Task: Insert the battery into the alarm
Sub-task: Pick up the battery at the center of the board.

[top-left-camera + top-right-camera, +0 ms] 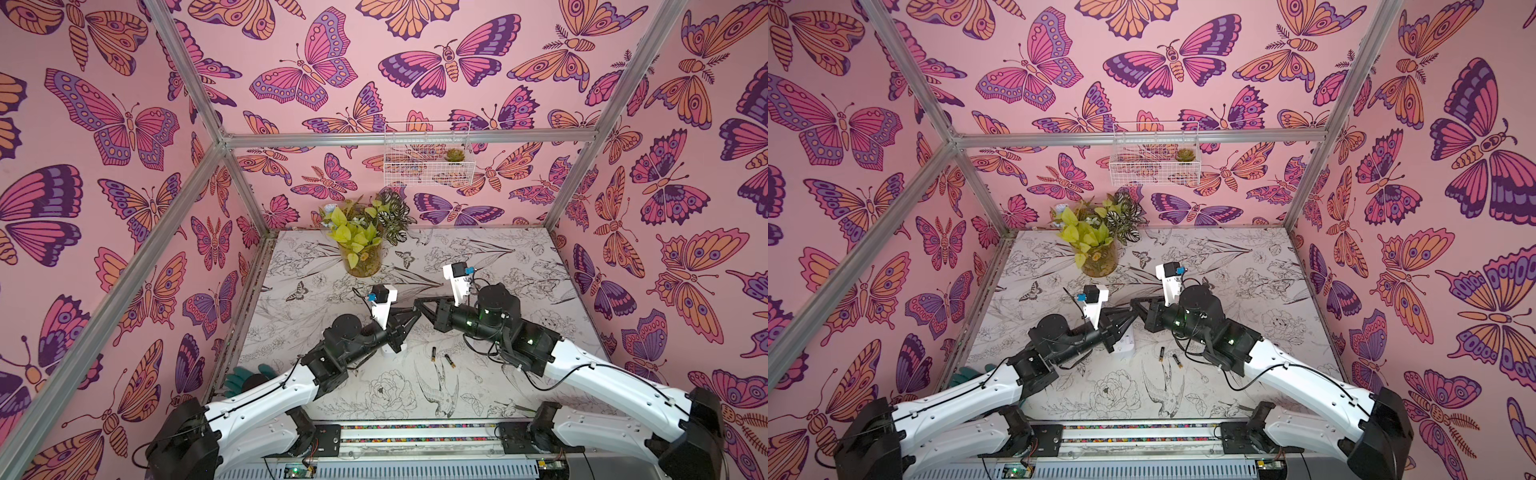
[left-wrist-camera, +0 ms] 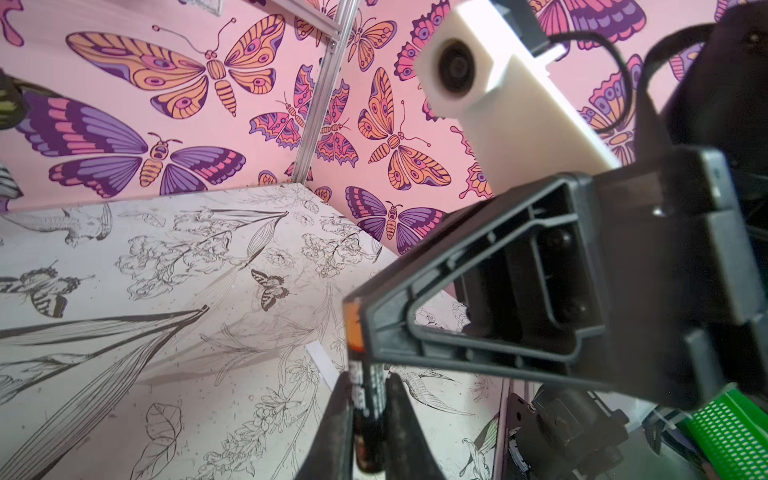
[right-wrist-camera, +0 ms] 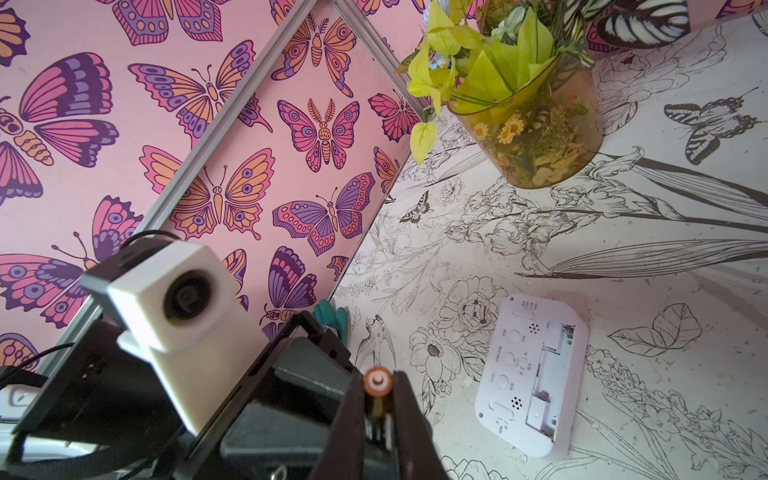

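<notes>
The alarm [image 3: 532, 374] lies back-up on the table with its battery slot open; in both top views only a white corner [image 1: 1125, 345] shows under the left arm. My two grippers meet tip to tip above mid-table. The left gripper [image 2: 368, 386] [image 1: 412, 311] is shut on the black body of a battery [image 2: 368, 411]. The right gripper [image 3: 377, 390] [image 1: 419, 303] is shut on what looks like the same battery's copper end [image 3: 377, 380]. Two more batteries [image 1: 433, 353] [image 1: 449, 360] lie loose on the table in front of the grippers.
A glass pot of plants [image 1: 361, 257] stands at the back of the table. A white wire basket [image 1: 428, 153] hangs on the back wall. A green glove [image 1: 245, 376] lies by the left arm. A white strip [image 2: 322, 363] lies on the table.
</notes>
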Tool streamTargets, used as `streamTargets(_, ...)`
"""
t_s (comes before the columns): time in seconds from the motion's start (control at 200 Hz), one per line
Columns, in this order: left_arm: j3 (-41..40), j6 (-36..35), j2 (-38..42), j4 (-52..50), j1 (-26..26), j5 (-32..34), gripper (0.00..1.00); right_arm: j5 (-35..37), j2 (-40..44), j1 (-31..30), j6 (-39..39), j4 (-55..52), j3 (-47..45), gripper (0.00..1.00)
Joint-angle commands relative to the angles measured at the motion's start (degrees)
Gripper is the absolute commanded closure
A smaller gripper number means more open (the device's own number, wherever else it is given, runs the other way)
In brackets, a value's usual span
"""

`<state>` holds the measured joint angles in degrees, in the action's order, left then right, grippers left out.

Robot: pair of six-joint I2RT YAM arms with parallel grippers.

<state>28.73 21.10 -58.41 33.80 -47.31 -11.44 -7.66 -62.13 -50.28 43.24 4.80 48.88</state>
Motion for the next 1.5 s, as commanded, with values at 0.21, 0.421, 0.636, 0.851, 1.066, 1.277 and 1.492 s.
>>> streamTargets(0.21, 1.7, -30.3, 5.5, -13.2, -0.2, -2.3, 1.00, 0.6, 2.1, 2.1, -5.7, -16.8, 4.2, 0.73)
streamTargets(0.421, 8.3, -56.6, 6.0, -28.5, 0.1, 1.7, 1.00, -15.7, 4.6, 9.6, -5.5, -24.1, 7.2, 0.54)
streamTargets(0.636, 11.5, -77.6, 4.5, -30.5, 0.3, -1.5, 1.00, -18.7, 5.2, 9.9, -13.6, -34.3, 12.3, 0.49)
streamTargets(0.851, 15.7, -99.4, 0.9, -31.7, 0.4, -0.5, 1.00, -23.4, 5.1, 9.9, -15.3, -35.4, 12.9, 0.49)
streamTargets(1.066, 13.1, -109.4, 1.7, -24.5, 1.5, -4.6, 1.00, -23.3, 4.9, 9.9, -17.4, -35.8, 13.3, 0.48)
streamTargets(1.277, 10.8, -111.8, 3.7, -21.0, 2.0, -9.2, 1.00, -25.9, 3.1, 9.8, -18.3, -34.1, 13.8, 0.50)
streamTargets(1.492, 10.5, -111.9, 4.7, -21.0, 2.0, -10.7, 1.00, -26.5, 1.5, 8.5, -18.5, -33.1, 14.7, 0.55)
